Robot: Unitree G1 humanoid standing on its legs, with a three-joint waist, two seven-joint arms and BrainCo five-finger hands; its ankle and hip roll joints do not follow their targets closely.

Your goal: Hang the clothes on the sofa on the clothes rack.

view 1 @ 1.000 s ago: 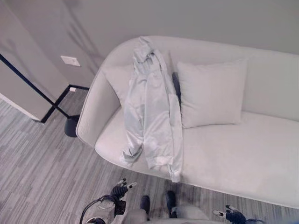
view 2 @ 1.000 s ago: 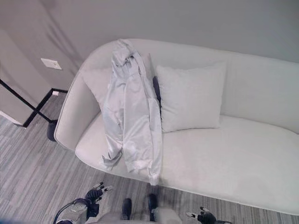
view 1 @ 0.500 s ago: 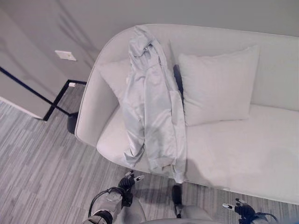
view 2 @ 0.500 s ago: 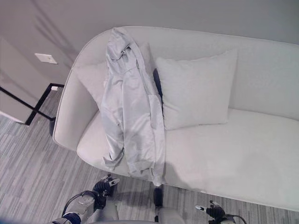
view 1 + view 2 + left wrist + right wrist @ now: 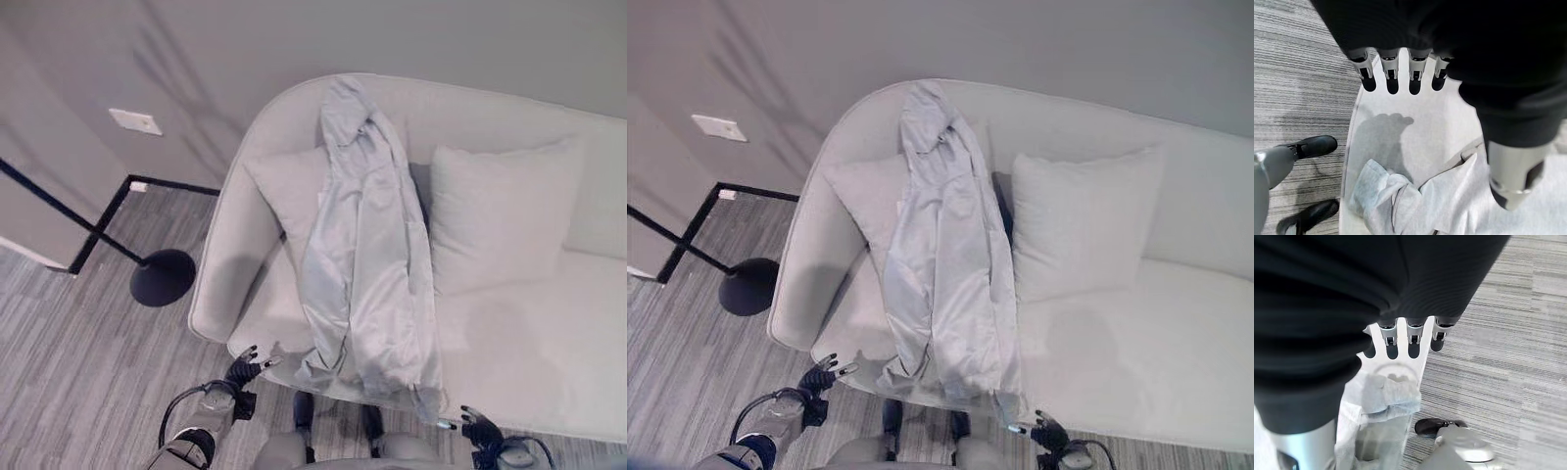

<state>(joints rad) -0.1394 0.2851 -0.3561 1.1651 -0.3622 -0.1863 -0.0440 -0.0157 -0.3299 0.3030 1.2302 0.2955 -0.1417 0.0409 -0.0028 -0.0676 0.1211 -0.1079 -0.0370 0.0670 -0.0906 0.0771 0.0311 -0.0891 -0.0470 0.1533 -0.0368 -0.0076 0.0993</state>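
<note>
A pale grey jacket [image 5: 366,264] hangs over the back of the white sofa [image 5: 509,343], runs down across the seat and ends at the front edge. Its cuff and hem show in the left wrist view [image 5: 1400,200] and the right wrist view [image 5: 1383,401]. My left hand [image 5: 242,368] hovers low by the sofa's front left corner, fingers straight, holding nothing. My right hand [image 5: 477,428] is low beside the jacket's bottom hem, fingers [image 5: 1410,340] straight and empty. A black rack's base [image 5: 163,276] and its slanted bar [image 5: 59,211] stand left of the sofa.
Two white cushions lean on the sofa back, one under the jacket [image 5: 284,186] and one to its right [image 5: 505,220]. A grey wall with a white socket plate [image 5: 135,121] stands behind. The striped grey floor [image 5: 69,362] lies in front and left.
The whole picture has shifted, so the sofa and jacket sit further right and the rack's base shows more. Both hands stay low at the sofa's front edge, open.
</note>
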